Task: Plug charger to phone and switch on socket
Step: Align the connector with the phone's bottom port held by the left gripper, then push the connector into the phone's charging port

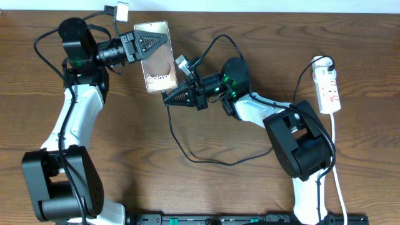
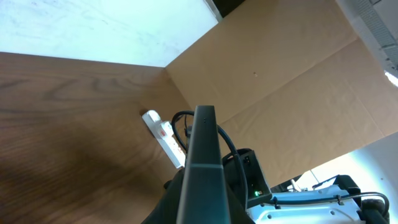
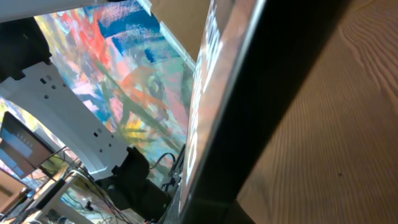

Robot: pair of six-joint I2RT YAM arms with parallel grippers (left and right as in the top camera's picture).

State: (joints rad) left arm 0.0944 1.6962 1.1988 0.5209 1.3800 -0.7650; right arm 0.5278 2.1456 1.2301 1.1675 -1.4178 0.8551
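Observation:
My left gripper (image 1: 142, 45) is shut on the phone (image 1: 157, 59) and holds it off the table, its "Galaxy" face up. In the left wrist view the phone's dark edge (image 2: 202, 168) runs up the middle. My right gripper (image 1: 170, 95) sits at the phone's lower edge, shut on the end of the charger. The charger's black cable (image 1: 181, 147) trails from it across the table. The plug tip is hidden. The phone's edge (image 3: 267, 106) runs up the middle of the right wrist view. The socket (image 1: 329, 87) lies at the far right and also shows in the left wrist view (image 2: 163, 134).
The socket's white cord (image 1: 334, 156) runs down the right side to the front edge. A small white block (image 1: 122, 9) hangs near the back edge by the left arm. A cardboard wall (image 2: 280, 68) stands beyond the table. The right arm's base (image 1: 272, 219) stands at front right.

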